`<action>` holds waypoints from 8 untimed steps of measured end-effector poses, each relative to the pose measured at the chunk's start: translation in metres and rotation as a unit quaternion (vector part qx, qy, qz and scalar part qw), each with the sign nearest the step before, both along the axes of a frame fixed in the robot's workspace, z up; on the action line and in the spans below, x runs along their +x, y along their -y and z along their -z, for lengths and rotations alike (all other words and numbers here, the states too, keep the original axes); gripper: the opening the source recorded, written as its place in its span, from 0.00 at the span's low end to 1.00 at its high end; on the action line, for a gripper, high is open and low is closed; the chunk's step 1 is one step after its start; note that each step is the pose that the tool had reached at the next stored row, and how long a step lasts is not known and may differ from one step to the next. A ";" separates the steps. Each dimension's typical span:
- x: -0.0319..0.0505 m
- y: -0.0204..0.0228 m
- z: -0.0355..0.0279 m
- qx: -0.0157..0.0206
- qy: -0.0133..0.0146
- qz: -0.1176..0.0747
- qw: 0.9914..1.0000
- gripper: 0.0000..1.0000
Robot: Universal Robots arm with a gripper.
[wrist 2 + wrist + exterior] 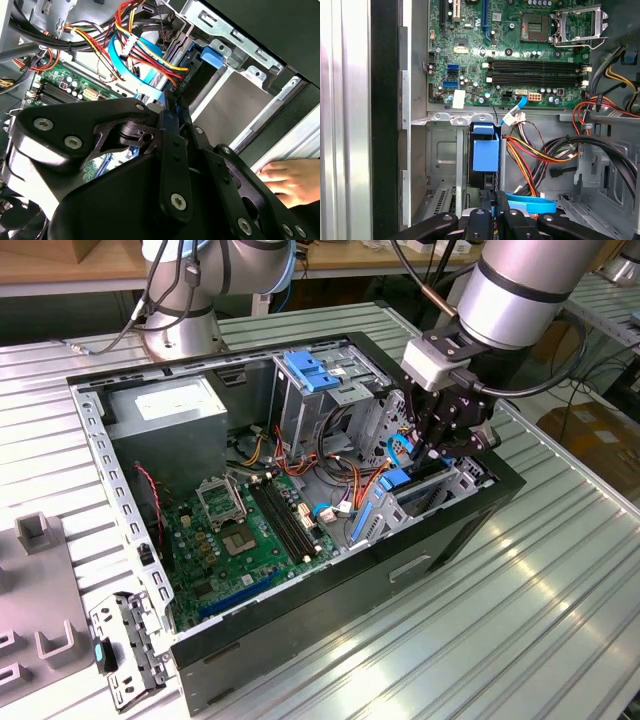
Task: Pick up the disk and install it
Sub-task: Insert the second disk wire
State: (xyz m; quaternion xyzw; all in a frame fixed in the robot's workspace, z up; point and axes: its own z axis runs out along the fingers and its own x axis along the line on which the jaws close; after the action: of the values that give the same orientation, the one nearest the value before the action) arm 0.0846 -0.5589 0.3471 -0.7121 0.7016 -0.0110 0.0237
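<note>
Down inside the open computer case (pixel 470 525), the gripper (pixel 495 212) has its jaws pinched narrow on the disk (pixel 485 155), which stands on edge in the drive bay, bay walls close on both sides. Beyond lies the motherboard (pixel 510 55); the ribbed metal worktop (pixel 520 620) surrounds the case.

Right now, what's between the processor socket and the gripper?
Exterior view: black memory slots and loose cables lie between processor socket and gripper.
</note>
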 end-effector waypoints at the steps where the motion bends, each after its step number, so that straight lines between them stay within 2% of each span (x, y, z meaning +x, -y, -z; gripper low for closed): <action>1: 0.0000 0.0000 0.0000 0.000 0.000 0.000 1.000 0.16; 8: 0.0000 0.0000 -0.0005 0.001 0.000 0.000 1.000 0.16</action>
State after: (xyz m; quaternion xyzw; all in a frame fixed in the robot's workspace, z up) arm 0.0846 -0.5589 0.3476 -0.7121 0.7016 -0.0100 0.0247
